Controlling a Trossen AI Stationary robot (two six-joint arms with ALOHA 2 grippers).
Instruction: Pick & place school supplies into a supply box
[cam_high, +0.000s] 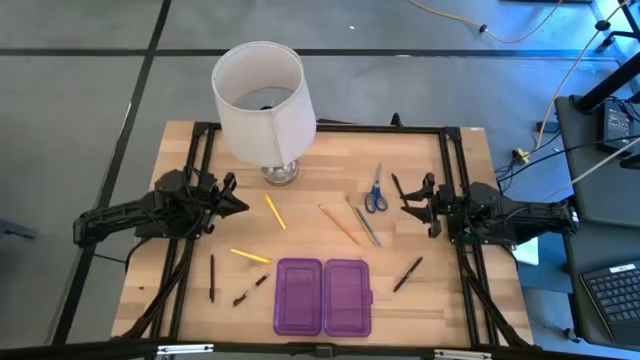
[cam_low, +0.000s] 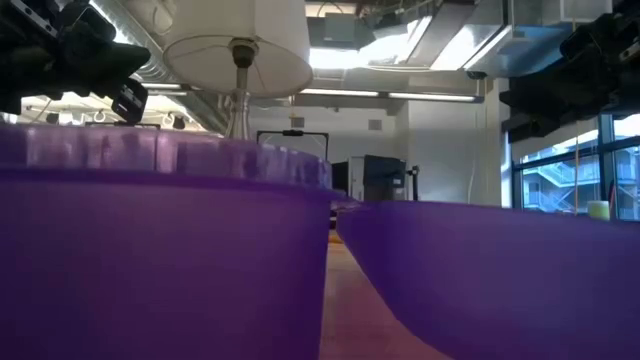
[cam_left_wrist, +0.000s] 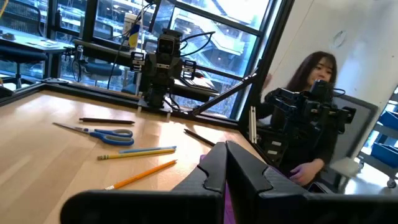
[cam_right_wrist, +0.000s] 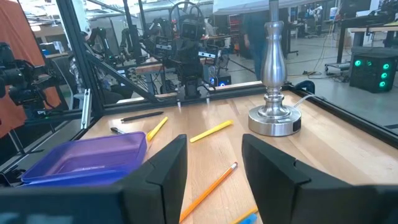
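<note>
Wood table (cam_high: 320, 190), all items out: purple box (cam_high: 323, 296) lies open at front edge, looks empty; pencils (cam_high: 275, 212), pens (cam_high: 407, 273), scissors (cam_high: 376, 194) scattered behind and beside it, lamp (cam_high: 262, 100) at back. Task approx. nil done, everything left to pack. L gripper (cam_high: 238, 205) closed, holding nothing, near yellow pencil; R gripper (cam_high: 405, 204) part open, empty, by scissors.

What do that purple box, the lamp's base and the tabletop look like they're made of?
The purple box looks like translucent plastic: light glows through its walls in the low view. The lamp's base seems polished metal, silvery with bright reflections. The tabletop looks like pale wood with a smooth finish, showing plank lines and grain.
</note>
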